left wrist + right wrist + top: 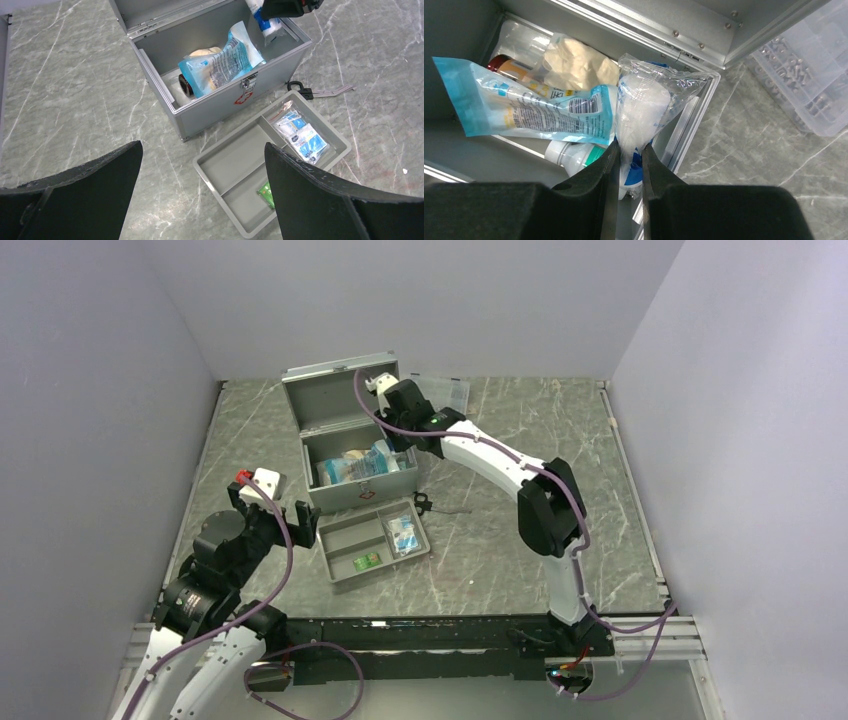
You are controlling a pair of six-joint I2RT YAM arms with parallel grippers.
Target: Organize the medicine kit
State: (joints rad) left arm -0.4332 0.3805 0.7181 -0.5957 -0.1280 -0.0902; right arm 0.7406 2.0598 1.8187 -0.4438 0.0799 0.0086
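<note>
The medicine kit [365, 492] stands lid-up on the table [520, 440], left of centre. We see the right gripper [630, 150] pinching a clear packet [644, 100] over its right end; the left gripper [202, 147] is spread wide.

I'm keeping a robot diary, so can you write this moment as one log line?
right fingers: shut on clear packet | packet: over open medicine kit | left fingers: open, empty | grey tray: beside kit

Left hand [272, 511] spread wide, right hand [629, 150] pinched nearly closed
</note>
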